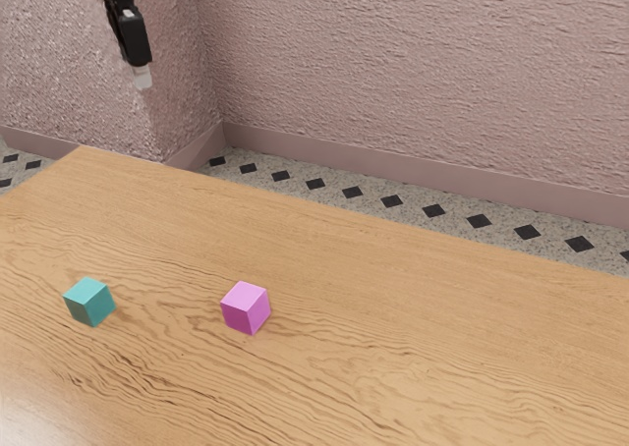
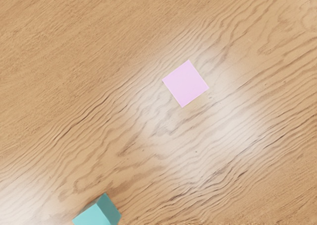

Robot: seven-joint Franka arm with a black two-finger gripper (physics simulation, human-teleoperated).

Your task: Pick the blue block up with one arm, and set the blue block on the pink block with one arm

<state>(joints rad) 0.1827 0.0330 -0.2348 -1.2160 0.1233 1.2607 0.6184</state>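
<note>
The blue block (image 1: 89, 301), a teal-blue cube, rests on the wooden table toward the exterior view's left. The pink block (image 1: 245, 306) sits on the table to its right, a short gap apart from it. My gripper (image 1: 141, 71) hangs high above the table's far left corner, well above and behind both blocks, holding nothing. In the wrist view the pink block (image 2: 185, 83) lies almost straight below my hand, seen from the top. The blue block (image 2: 97, 215) is cut off by that view's edge.
The wooden table (image 1: 393, 299) stretches wide around the two blocks. Behind it are a speckled floor with black diamonds (image 1: 432, 210) and pink textured walls (image 1: 413, 63); a wall corner stands near the gripper.
</note>
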